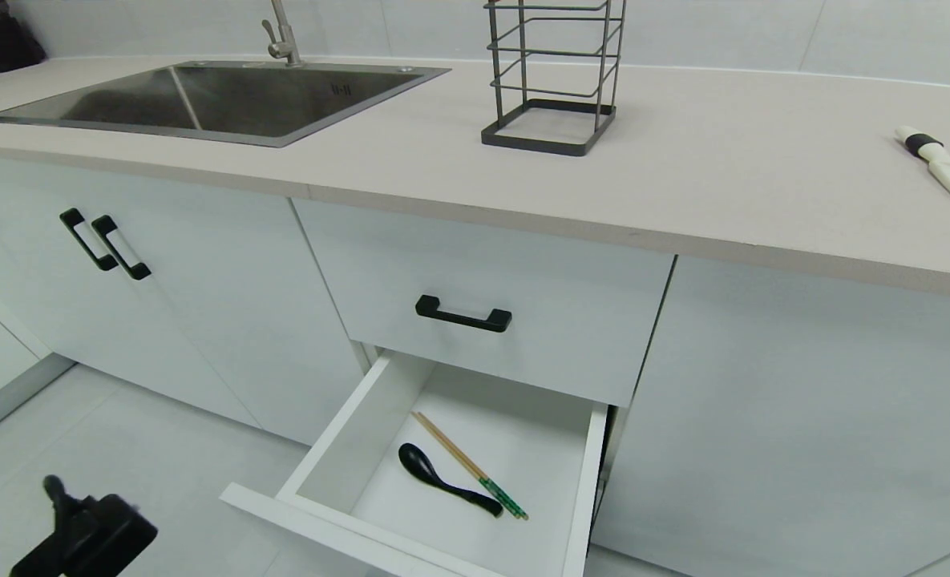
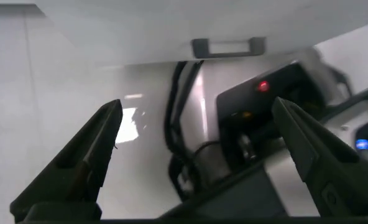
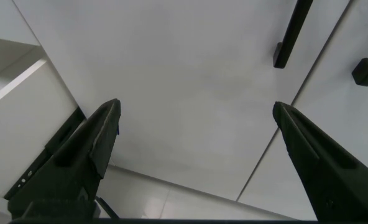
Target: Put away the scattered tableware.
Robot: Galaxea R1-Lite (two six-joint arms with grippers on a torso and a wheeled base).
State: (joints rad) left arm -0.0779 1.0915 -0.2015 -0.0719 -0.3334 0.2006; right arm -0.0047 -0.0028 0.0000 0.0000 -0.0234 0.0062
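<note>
The lower drawer [image 1: 579, 481] stands pulled out. Inside it lie a black spoon [image 1: 442, 478] and a pair of wooden chopsticks with green tips [image 1: 468, 463], side by side. A white utensil with a black band [image 1: 943, 170] rests on the counter at the far right. My left gripper [image 1: 82, 525] hangs low over the floor, left of the drawer; in the left wrist view it [image 2: 196, 107] is open and holds nothing. My right gripper [image 3: 196, 107] is open too, facing a white cabinet front beside the drawer's side wall [image 3: 16, 87].
A steel sink [image 1: 218, 100] with a tap is set into the counter at the back left. A dark wire rack [image 1: 551, 76] stands at the back middle. The upper drawer is closed, with a black handle [image 1: 463, 315]. The cabinet doors on the left carry black handles [image 1: 106, 244].
</note>
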